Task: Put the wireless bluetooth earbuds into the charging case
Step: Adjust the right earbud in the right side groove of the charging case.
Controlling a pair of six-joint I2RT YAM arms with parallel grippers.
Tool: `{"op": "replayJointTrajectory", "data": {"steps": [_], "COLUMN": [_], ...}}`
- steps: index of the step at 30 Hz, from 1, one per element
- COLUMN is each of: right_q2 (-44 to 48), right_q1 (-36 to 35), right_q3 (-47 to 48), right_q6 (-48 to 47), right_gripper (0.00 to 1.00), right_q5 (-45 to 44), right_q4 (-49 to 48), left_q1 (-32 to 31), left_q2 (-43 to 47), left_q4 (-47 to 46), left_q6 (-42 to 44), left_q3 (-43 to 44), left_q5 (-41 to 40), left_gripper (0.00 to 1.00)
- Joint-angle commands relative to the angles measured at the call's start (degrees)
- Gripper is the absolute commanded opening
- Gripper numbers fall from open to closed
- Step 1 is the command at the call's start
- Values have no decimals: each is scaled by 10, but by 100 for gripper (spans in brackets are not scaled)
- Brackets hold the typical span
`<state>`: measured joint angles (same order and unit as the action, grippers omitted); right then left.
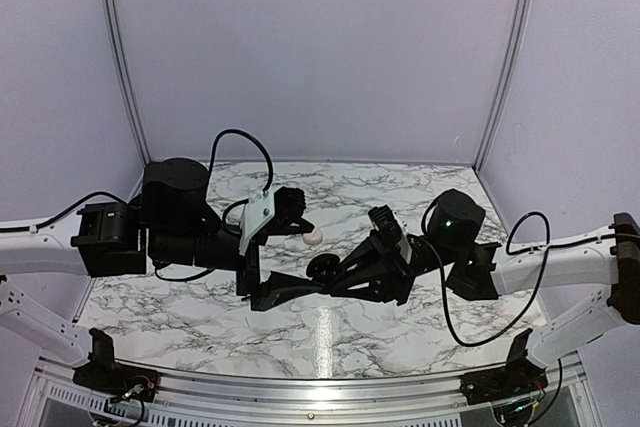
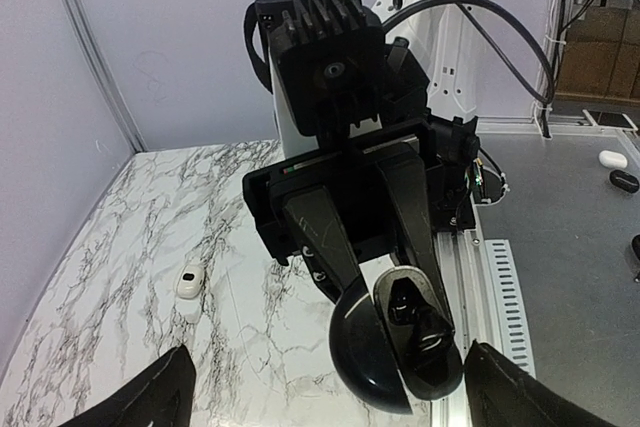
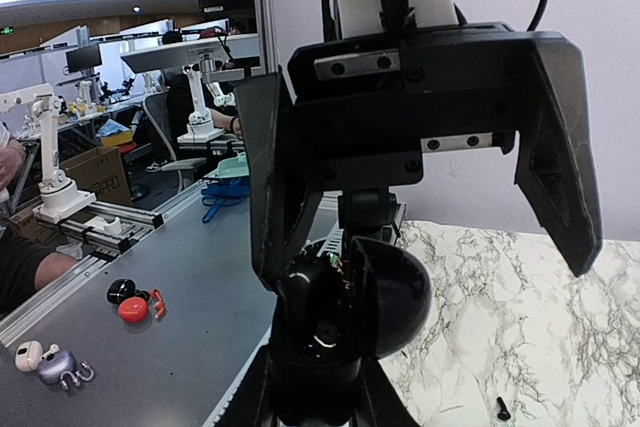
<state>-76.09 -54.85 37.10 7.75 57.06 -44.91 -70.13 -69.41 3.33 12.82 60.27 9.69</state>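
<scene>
Any lettering on the arms or the cases is too blurred to read.

The right gripper (image 2: 400,352) is clamped on a black round puck (image 2: 355,367), which is hinged open like a clamshell and held above the marble table (image 1: 200,327). The left gripper (image 2: 330,409) is spread wide with nothing in it. It faces the puck head-on, one finger (image 2: 140,397) on each side of it in the left wrist view, and neither touches it.

The charging case (image 1: 314,237) is the puck. A little cream pebble lies on the marble in the top view. It sits on the far side of the puck and looks right next to the left gripper's dark far jaw. They don't touch. Neither gripper holds it.

In the right wrist view a tiny dark stub that looks like an earbud (image 3: 500,409) lies on the marble, down to the right of the puck and well clear of both grippers. The other one can't be picked out. The white squarish piece (image 2: 188,282) with a dark spot in the left wrist view is the cream pebble.
</scene>
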Motion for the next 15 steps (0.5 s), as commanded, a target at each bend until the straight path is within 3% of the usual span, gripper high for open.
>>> {"op": "replayJointTrajectory", "data": {"steps": [1,15], "right_q2": [-6,-20], "right_q1": [-7,-20], "right_q3": [29,39], "right_q6": [1,-9], "right_gripper": [0,0], "right_q5": [18,24], "right_q4": [9,25], "left_q1": [1,2], "left_q2": [-7,-16], "left_q4": [6,6], "left_q6": [8,11], "left_q3": [24,27], "left_q5": [13,15], "left_gripper": [96,94]}}
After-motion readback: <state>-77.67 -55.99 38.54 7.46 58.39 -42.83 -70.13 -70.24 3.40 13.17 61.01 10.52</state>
